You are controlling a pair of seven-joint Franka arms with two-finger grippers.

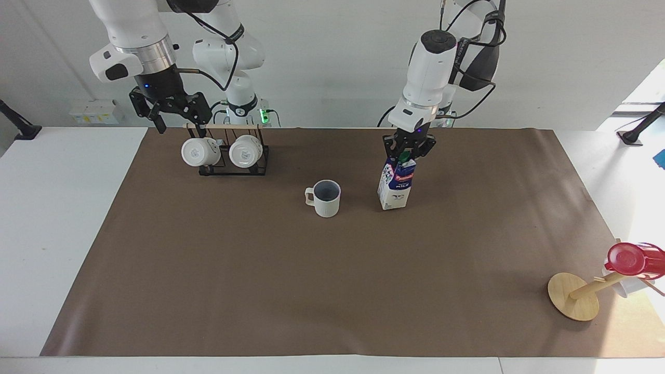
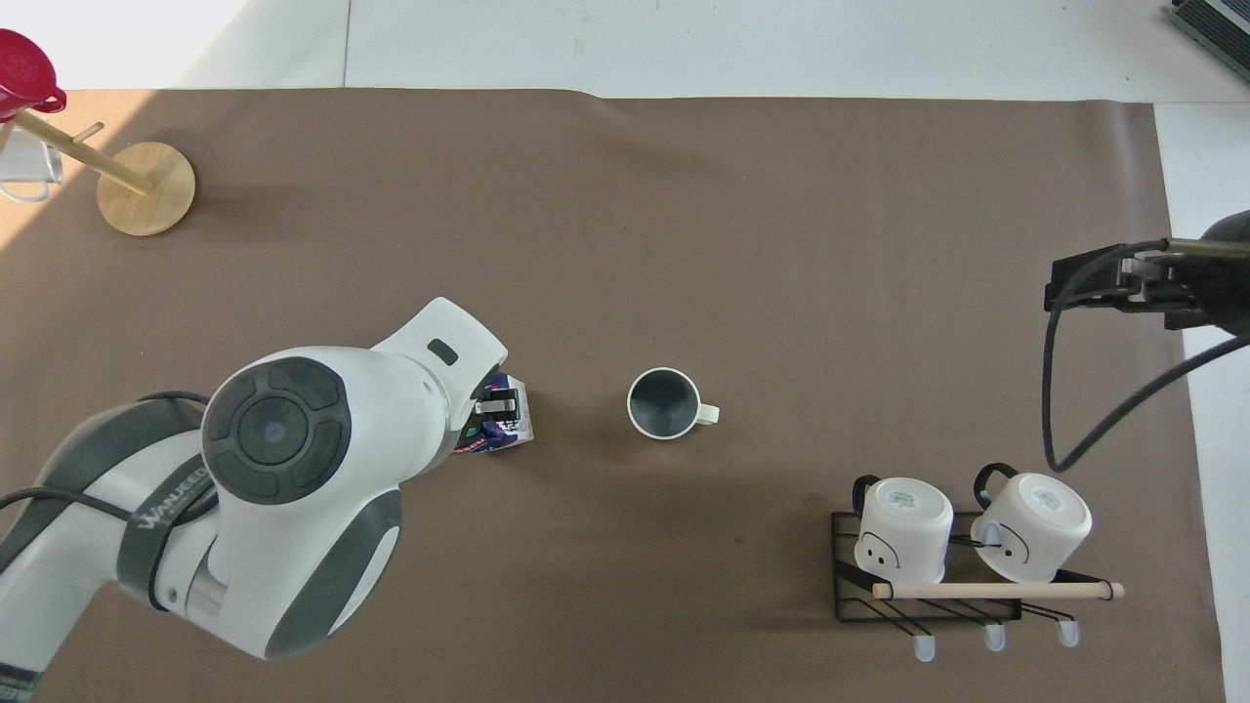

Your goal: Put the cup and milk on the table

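Note:
The cream-white ribbed cup (image 1: 326,198) stands upright on the brown mat of the table (image 1: 311,291), near its middle; in the overhead view the cup (image 2: 664,403) shows its grey-blue inside. The milk (image 1: 396,184) stands upright beside the cup, toward the left arm's end, with its base at the mat; I cannot tell if it touches. My left gripper (image 1: 409,151) is shut on the carton's top. In the overhead view the left arm hides most of the milk (image 2: 506,434). My right gripper (image 1: 169,111) is open and empty, raised above the mat at the right arm's end.
A black wire rack (image 1: 234,165) with two white mugs stands near the robots at the right arm's end; it also shows in the overhead view (image 2: 937,586). A wooden stand (image 1: 574,297) with a red cup (image 1: 628,259) stands upright at the mat's corner, at the left arm's end.

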